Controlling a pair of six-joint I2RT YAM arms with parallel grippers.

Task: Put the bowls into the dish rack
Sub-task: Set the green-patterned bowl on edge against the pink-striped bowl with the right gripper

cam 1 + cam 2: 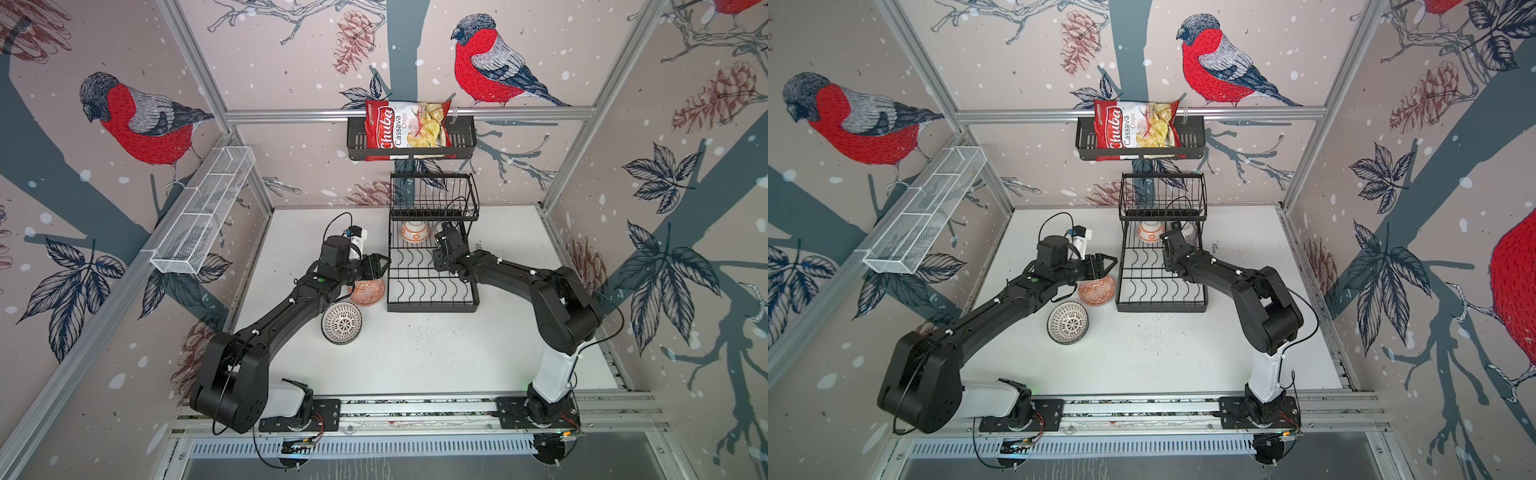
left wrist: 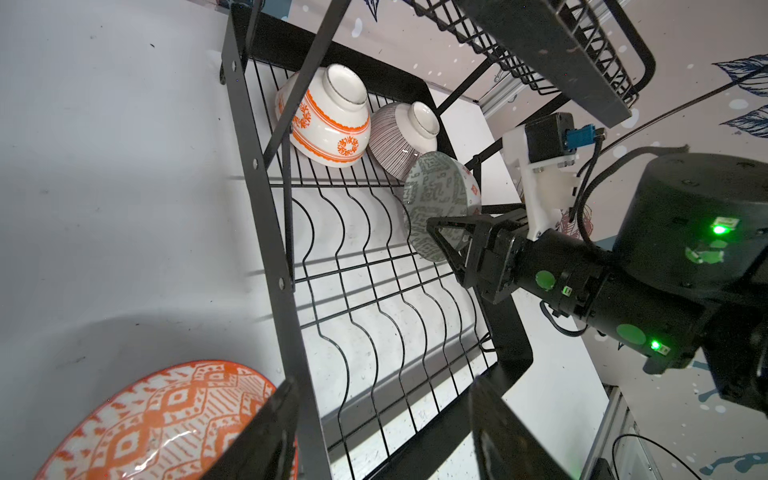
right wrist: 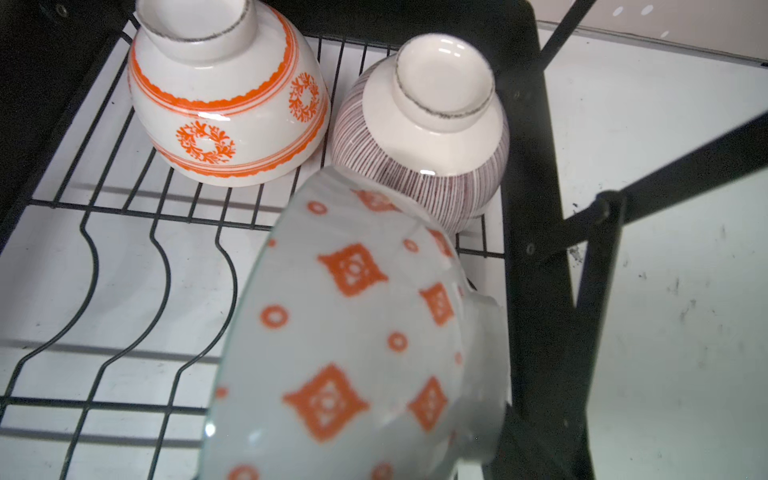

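1. Surface: white tabletop (image 1: 436, 353), matt, flecked w/ dark specks and scuffs. It is boxed in by aluminium rails (image 1: 291, 115).
2. Room: walls (image 1: 291, 62) are papered w/ a bullfinch, pine-cone and leaf print. A white mesh basket (image 1: 203, 212) is fixed to the left wall. A black slotted shelf (image 1: 461, 141) is hung on the rear rail, w/ a glossy red chips bag (image 1: 405, 124) lodged in it.
3. Dish rack (image 1: 432, 286): black wire, two tiers, set at rear centre of the tabletop. Wavy divider wires are seen over an open base; a smaller basket tier sits above.
4. Lower tier, rear: orange-floral bowl (image 3: 224, 108) and pink-lined bowl (image 3: 436, 166) are found inverted, foot rings up, just beside each other. Both are glazed ceramic, round.
5. Right gripper (image 2: 440, 232): clamped on the rim of the grey-green bowl (image 2: 440, 195). That bowl is held on edge, tilted, over the lower tier's right side, just in front of the pink-lined bowl; contact betw. the two cannot be told. Its inside is geometric; its outside is pale w/ orange diamonds.
6. Left gripper (image 1: 383, 265): jaws apart, nothing betw. them. It hovers at the rack's left edge, over the orange-lattice bowl (image 1: 368, 293), which is set mouth-up on the tabletop beside the rack.
7. Dotted bowl (image 1: 341, 322), black-white, is set mouth-up on the tabletop just in front of the orange-lattice bowl.
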